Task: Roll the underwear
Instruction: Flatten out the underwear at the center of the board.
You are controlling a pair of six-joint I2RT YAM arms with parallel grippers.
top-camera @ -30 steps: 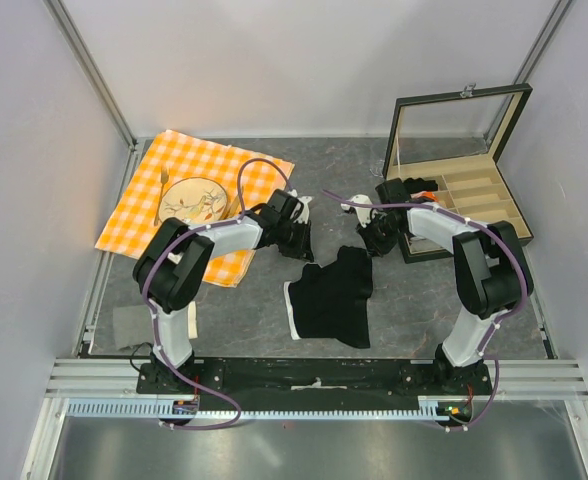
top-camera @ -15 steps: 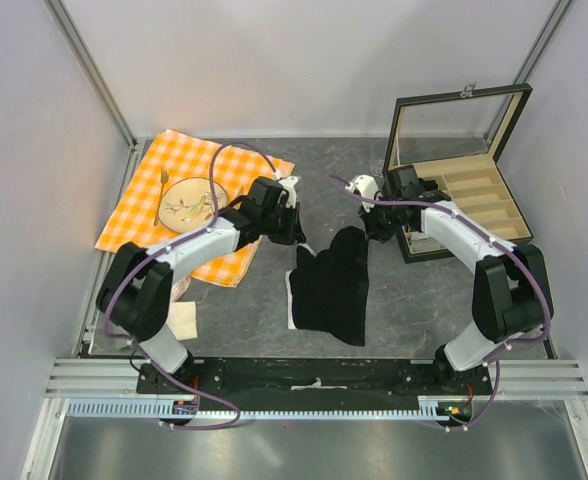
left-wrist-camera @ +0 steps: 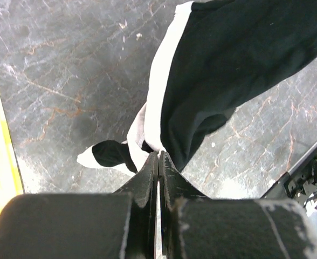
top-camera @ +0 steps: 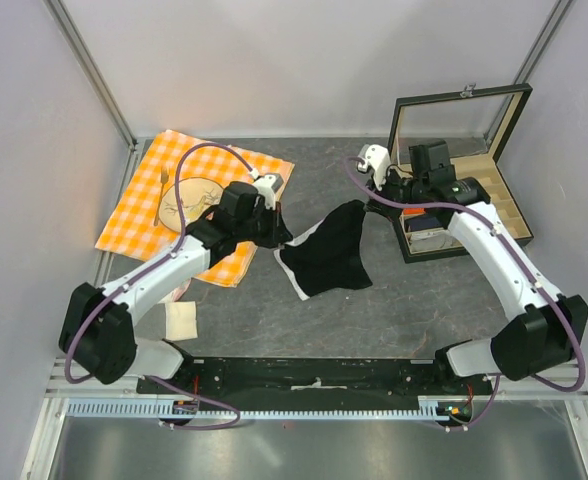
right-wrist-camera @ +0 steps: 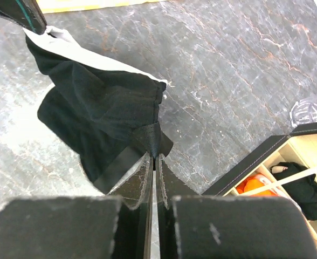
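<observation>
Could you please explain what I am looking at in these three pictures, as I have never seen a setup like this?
These are two robot arms bolted at the near edge of a grey table. The wide picture comes from a fixed camera above and behind them; the other two come from a camera on each wrist, looking past that arm's own fingers. Both hands are shut on one garment: the left hand pinches a white-trimmed corner of the black underwear, the right hand its opposite black edge, so the cloth hangs between them. Also on the table: an orange checked cloth with a plate, and an open box holding an orange roll and a black roll.
</observation>
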